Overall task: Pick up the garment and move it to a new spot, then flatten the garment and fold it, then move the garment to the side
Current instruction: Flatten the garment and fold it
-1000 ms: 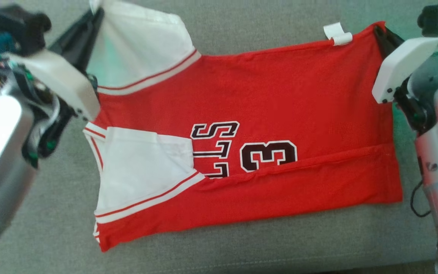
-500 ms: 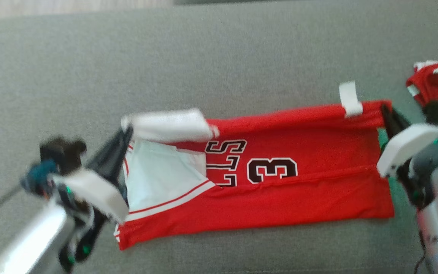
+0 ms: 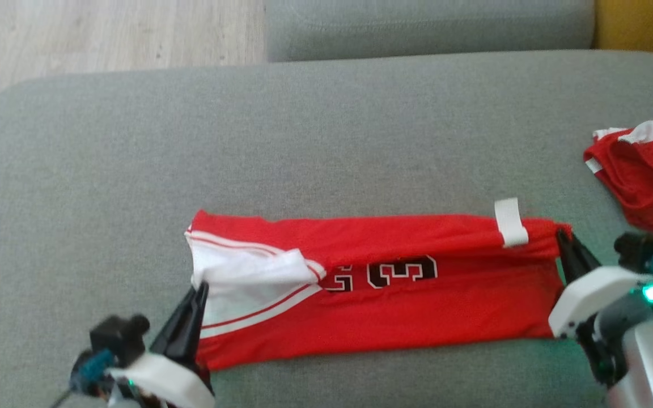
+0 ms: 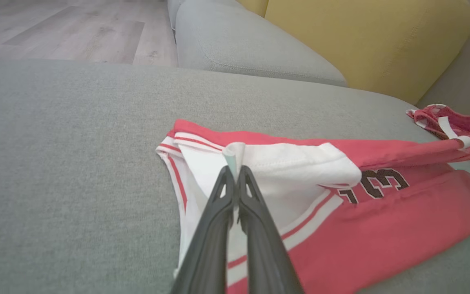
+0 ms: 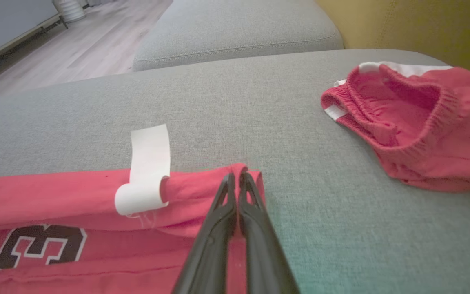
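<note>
The garment (image 3: pixel 394 317) is a red jersey with white sleeve panels and a black number; it lies as a long folded band across the grey sofa cushion (image 3: pixel 326 136). My left gripper (image 3: pixel 200 290) is shut on the white sleeve edge at the band's left end, and the left wrist view shows white cloth pinched at the tips (image 4: pixel 234 169). My right gripper (image 3: pixel 562 235) is shut on the red hem corner at the right end, with its tips (image 5: pixel 235 176) closed on the folded edge. A white care label (image 5: pixel 147 167) curls from the hem beside it.
A second red garment (image 3: pixel 641 170) with an elastic waistband lies bunched at the right of the cushion. Behind the cushion are a grey armrest (image 3: pixel 428 25) and a yellow cushion (image 4: pixel 365 41). Wooden floor (image 3: pixel 105 34) shows beyond the far left edge.
Both grippers have drawn the far edge of the garment toward me over its front, hiding most of the lettering and leaving a narrow band. The head view has tilted up, showing more sofa.
</note>
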Controlling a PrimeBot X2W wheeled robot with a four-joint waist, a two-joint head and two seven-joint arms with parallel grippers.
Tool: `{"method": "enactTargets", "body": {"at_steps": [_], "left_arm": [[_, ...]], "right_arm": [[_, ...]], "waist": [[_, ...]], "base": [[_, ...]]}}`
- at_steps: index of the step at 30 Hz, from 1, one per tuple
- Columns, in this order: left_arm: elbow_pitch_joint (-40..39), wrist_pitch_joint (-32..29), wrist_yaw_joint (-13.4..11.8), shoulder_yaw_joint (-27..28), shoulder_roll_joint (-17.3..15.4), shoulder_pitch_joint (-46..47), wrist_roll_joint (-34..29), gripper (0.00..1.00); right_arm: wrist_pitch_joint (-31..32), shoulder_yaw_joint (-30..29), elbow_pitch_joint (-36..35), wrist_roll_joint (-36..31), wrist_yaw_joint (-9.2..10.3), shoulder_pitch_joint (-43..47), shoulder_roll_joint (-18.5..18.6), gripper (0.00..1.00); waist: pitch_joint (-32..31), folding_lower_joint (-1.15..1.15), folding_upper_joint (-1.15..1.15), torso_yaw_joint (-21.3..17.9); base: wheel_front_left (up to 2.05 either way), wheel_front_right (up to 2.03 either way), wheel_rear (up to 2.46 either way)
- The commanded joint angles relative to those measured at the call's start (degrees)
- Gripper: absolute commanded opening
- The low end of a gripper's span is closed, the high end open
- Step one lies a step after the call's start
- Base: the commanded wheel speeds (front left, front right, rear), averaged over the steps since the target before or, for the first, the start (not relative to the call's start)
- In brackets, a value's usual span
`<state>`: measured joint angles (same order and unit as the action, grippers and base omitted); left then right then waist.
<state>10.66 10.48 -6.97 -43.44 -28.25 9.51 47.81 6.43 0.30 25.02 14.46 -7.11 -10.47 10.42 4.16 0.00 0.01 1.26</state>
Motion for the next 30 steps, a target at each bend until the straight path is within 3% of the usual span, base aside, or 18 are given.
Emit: {"method": "enactTargets", "body": {"at_steps": [1, 2, 3, 4, 5, 10, 17, 23, 30], "left_arm": [[-0.8, 1.2, 0.3, 1.6, -0.9, 1.0, -0.6, 0.0], [-0.2, 1.6, 0.5, 1.3, -0.6, 0.3, -0.8, 0.02], [0.5, 2.1, 0.7, 1.0, -0.3, -0.3, -1.1, 0.3], [1.2, 2.5, 0.8, 0.8, 0.1, -0.8, -1.4, 0.76], [1.8, 2.9, 0.8, 0.7, 0.6, -1.4, -1.5, 1.0], [2.7, 4.3, -0.9, 3.9, 3.0, -4.7, -1.6, 1.0], [-2.1, 4.5, -5.6, 14.0, 4.4, -9.9, -6.2, 1.0], [-6.1, 4.5, -7.3, 17.6, 4.8, -12.7, -9.1, 1.0], [-8.4, 4.4, -7.8, 18.0, 4.2, -12.5, -10.0, 1.0]], "right_arm": [[-1.1, 0.7, -1.9, -0.4, -0.37, 0.0, 0.0, 0.29], [-1.6, 0.5, -1.7, -0.4, -0.37, 0.8, -0.4, 0.44], [-2.2, 0.1, -1.5, -0.5, -0.37, 1.5, -0.7, 0.97], [-3.0, -0.3, -1.3, -0.8, -0.37, 2.2, -0.9, 1.0], [-3.5, -0.6, -1.1, -1.0, -0.37, 2.9, -1.2, 1.0], [-6.2, -4.7, -1.3, -1.6, -0.37, 6.7, -3.1, 1.0], [-7.2, -9.0, -6.2, -4.4, -0.37, 9.0, -4.8, 1.0], [-1.6, -9.5, -9.3, -5.9, -0.37, 9.4, -6.0, 1.0], [8.0, -9.9, -7.7, -8.7, -0.37, 7.5, -5.8, 1.0]], "waist": [[-0.8, 0.0, -0.01, -0.1], [-1.2, 0.0, -0.01, 0.0], [-1.7, 0.0, -0.01, 0.0], [-2.1, 0.0, -0.01, 0.0], [-2.6, 0.0, -0.01, 0.0], [-4.2, 0.0, -0.01, 0.4], [-4.6, 0.0, -0.01, 1.6], [-4.1, 0.0, -0.01, 3.3], [-2.5, 0.0, -0.01, 4.9]], "base": [[0.0, 0.0, 0.0], [0.0, 0.0, 0.0], [0.0, 0.0, 0.0], [0.0, 0.0, 0.0], [0.0, 0.0, 0.0], [0.0, 0.0, 0.0], [0.0, 0.0, 0.0], [0.0, 0.0, 0.0], [0.0, 0.0, 0.0]]}}
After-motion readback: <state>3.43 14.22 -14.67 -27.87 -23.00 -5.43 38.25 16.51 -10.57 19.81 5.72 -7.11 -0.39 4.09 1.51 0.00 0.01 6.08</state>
